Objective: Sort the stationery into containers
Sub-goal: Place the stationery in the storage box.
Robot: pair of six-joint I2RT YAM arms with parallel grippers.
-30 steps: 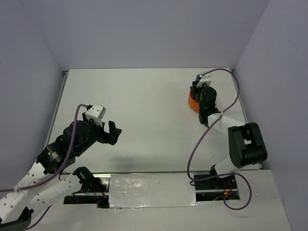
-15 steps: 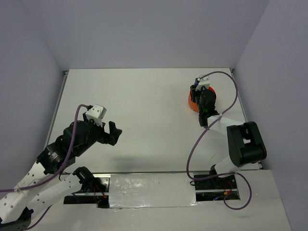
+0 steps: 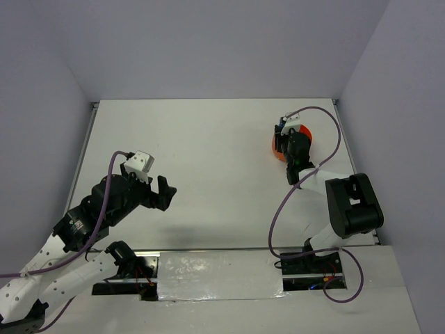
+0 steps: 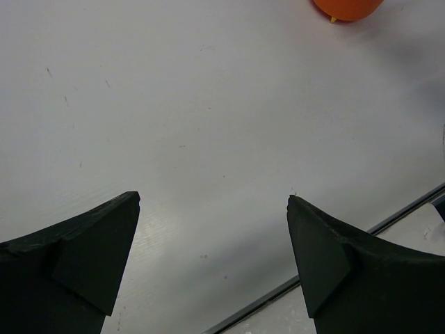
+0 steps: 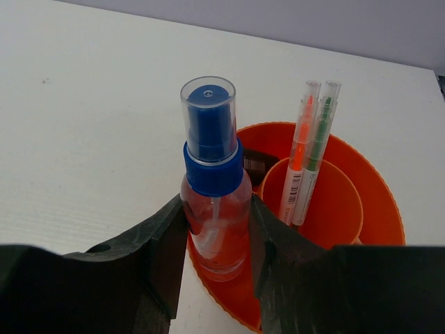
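Observation:
My right gripper (image 5: 217,229) is shut on a clear spray bottle (image 5: 214,202) with a blue cap, held upright inside the near-left rim of the round orange tub (image 5: 368,188). Two pens (image 5: 309,149), one orange and one green, stand in the tub's inner cup. A small dark item (image 5: 256,163) lies in the tub behind the bottle. In the top view the right gripper (image 3: 284,133) covers most of the tub (image 3: 276,150) at the far right. My left gripper (image 3: 164,193) is open and empty, held above bare table at the left; the tub shows far off in its wrist view (image 4: 346,8).
The white table (image 3: 208,160) is walled on the left, back and right. A metal strip (image 4: 292,285) marks the table's near edge. The right arm's purple cable (image 3: 327,132) loops over the tub area.
The right gripper with the bottle has moved down slightly over the tub. The left arm has not moved.

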